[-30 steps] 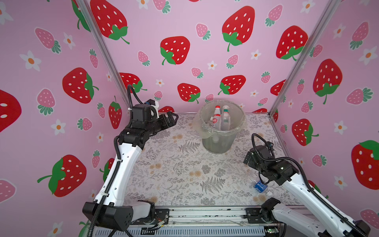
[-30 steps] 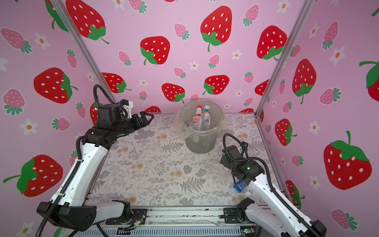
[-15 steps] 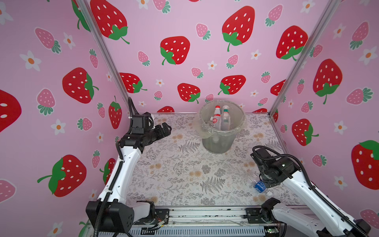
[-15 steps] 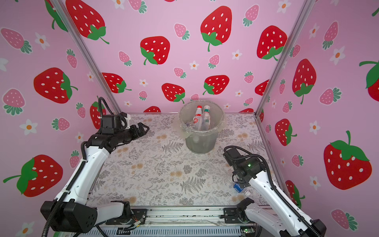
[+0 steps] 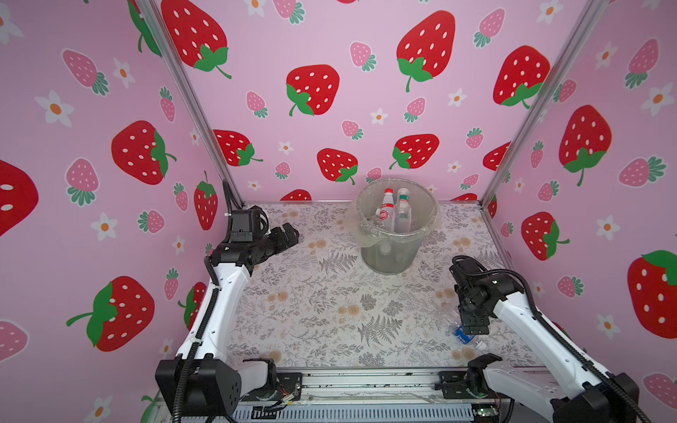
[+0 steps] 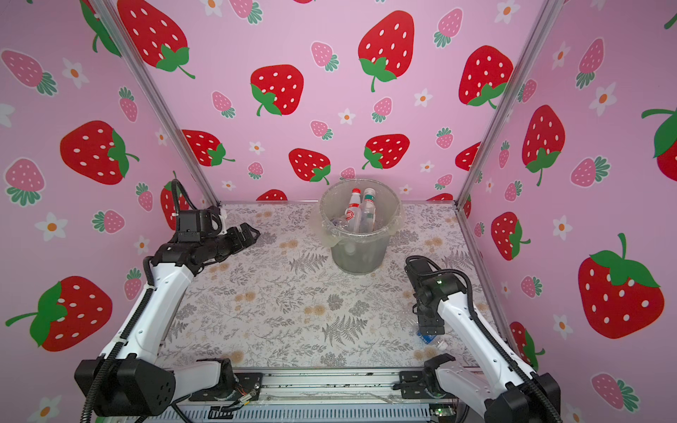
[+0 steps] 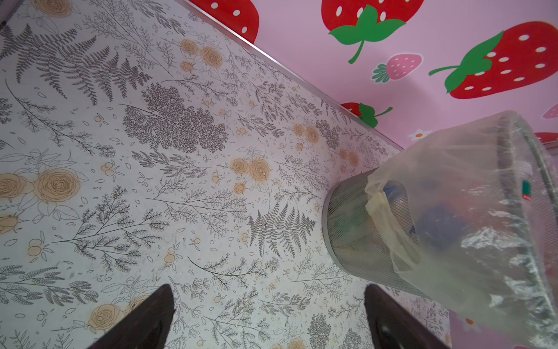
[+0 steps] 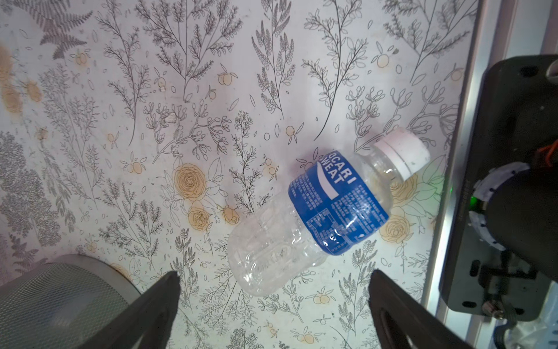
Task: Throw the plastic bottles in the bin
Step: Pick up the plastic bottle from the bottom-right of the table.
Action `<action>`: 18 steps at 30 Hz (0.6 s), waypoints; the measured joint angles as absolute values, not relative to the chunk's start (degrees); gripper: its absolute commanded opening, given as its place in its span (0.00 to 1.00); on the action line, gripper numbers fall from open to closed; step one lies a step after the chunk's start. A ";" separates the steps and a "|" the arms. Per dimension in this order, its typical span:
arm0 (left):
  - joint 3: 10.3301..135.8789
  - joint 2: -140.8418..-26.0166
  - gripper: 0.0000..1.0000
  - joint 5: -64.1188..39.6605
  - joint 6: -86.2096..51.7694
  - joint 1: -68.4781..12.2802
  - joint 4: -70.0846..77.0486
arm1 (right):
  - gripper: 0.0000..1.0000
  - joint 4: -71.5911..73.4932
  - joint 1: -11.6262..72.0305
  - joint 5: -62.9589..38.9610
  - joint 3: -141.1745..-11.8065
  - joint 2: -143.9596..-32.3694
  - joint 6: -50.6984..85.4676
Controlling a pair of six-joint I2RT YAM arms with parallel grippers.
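The bin (image 5: 388, 258) (image 6: 357, 256), grey mesh lined with a clear bag, stands at the back of the table. Plastic bottles stand in it, one red-capped (image 5: 385, 208) and one teal-capped (image 5: 402, 212). A clear plastic bottle (image 8: 317, 211) with a blue label and white cap lies on its side at the front right (image 5: 462, 335). My right gripper (image 8: 274, 275) (image 5: 472, 327) hangs open just above it, the bottle's base lying just beyond the gap between the fingers. My left gripper (image 7: 268, 290) (image 5: 287, 234) is open and holds nothing, left of the bin (image 7: 347, 229).
The right arm's black base (image 8: 513, 181) and the metal front rail (image 5: 366, 381) lie close to the lying bottle. Pink strawberry walls close off the left, back and right. The bin's mesh side (image 8: 60, 296) shows beside one right finger.
The left arm has drawn back from the bin toward the left wall and sunk lower. The right gripper has moved toward the front right, down over the lying bottle.
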State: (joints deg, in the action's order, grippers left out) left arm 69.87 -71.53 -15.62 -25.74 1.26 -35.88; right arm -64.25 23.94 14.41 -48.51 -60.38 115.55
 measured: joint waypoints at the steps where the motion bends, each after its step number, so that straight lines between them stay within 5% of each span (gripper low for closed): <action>1: 69.78 -71.50 1.00 -15.62 -25.74 1.37 -35.92 | 0.99 -63.16 23.20 13.72 -47.64 -60.45 115.57; 18: 69.78 -71.53 1.00 -15.62 -25.98 1.69 -35.90 | 0.99 -50.65 17.39 4.86 -36.95 -64.53 115.63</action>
State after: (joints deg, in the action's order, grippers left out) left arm 69.78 -71.53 -15.62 -25.98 1.69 -35.90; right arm -50.65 17.39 4.86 -36.95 -64.53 115.63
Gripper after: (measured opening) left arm 0.999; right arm 0.994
